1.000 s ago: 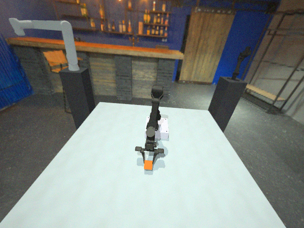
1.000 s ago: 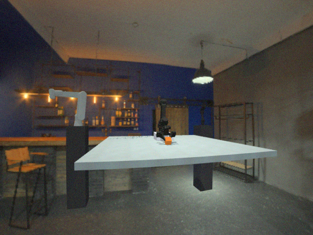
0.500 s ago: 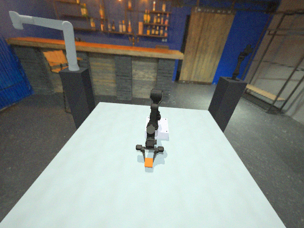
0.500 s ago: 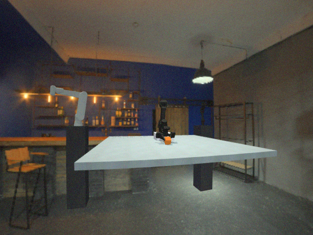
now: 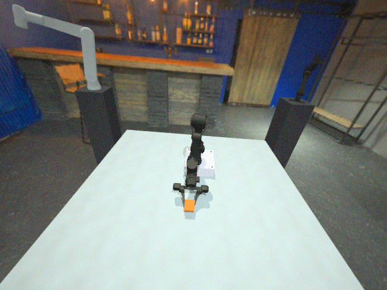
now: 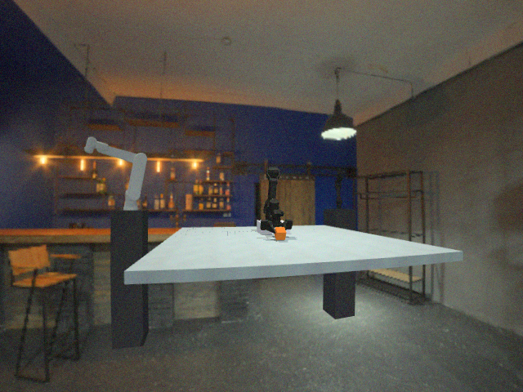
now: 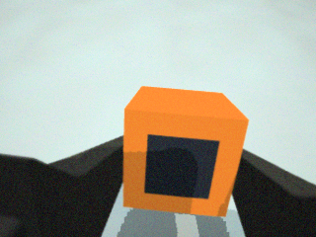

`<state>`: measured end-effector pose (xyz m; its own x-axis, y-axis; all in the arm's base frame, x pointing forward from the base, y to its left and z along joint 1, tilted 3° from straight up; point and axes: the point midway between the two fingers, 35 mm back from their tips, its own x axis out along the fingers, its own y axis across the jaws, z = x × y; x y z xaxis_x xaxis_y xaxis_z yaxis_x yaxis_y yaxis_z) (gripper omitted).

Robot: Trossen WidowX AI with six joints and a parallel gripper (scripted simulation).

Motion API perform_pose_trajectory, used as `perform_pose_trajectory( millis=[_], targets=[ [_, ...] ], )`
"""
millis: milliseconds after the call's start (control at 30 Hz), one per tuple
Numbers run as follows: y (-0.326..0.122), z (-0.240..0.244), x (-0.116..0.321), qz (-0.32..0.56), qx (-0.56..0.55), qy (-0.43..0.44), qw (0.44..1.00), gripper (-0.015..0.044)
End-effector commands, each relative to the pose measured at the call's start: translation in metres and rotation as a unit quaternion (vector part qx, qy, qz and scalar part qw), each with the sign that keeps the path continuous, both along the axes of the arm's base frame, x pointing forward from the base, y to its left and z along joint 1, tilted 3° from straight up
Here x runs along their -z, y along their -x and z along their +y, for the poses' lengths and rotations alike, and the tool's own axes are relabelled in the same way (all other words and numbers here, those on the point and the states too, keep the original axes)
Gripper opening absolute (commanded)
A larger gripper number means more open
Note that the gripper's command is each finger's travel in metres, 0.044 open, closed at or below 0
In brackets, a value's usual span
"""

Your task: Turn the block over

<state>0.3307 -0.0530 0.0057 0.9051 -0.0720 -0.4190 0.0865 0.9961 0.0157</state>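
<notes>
The orange block [image 5: 189,206] [image 6: 280,233] [image 7: 183,123] is held between the two fingers of my gripper [image 5: 189,202] [image 7: 179,147], which is shut on it. In the wrist view its dark square mark [image 7: 181,166] faces the wrist camera, back toward the gripper's palm. The top and exterior views show only plain orange faces. The gripper reaches forward, low over the white table [image 5: 131,231] [image 6: 211,255] [image 7: 64,64]. The block is close to the table top, with a shadow just in front of it in the top view; whether it touches the table is not clear.
The arm's white base box [image 5: 207,162] stands behind the gripper. Beyond the table are a pale arm [image 5: 89,62] [image 6: 136,177] on a dark pedestal [image 5: 100,124] [image 6: 128,273] at the left, and a dark arm [image 5: 303,82] on another pedestal [image 5: 289,127] at the right.
</notes>
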Motion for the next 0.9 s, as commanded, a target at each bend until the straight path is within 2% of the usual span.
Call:
perform_pose_trajectory(
  millis=[0,567,867],
  targets=[
    [-0.0001,0.0008,-0.0013,-0.004,-0.003,0.000,1.000,0.0000],
    [-0.0001,0.0008,-0.0013,-0.004,-0.003,0.000,1.000,0.0440],
    [-0.0001,0.0008,-0.0013,-0.004,-0.003,0.000,1.000,0.0440]
  ],
)
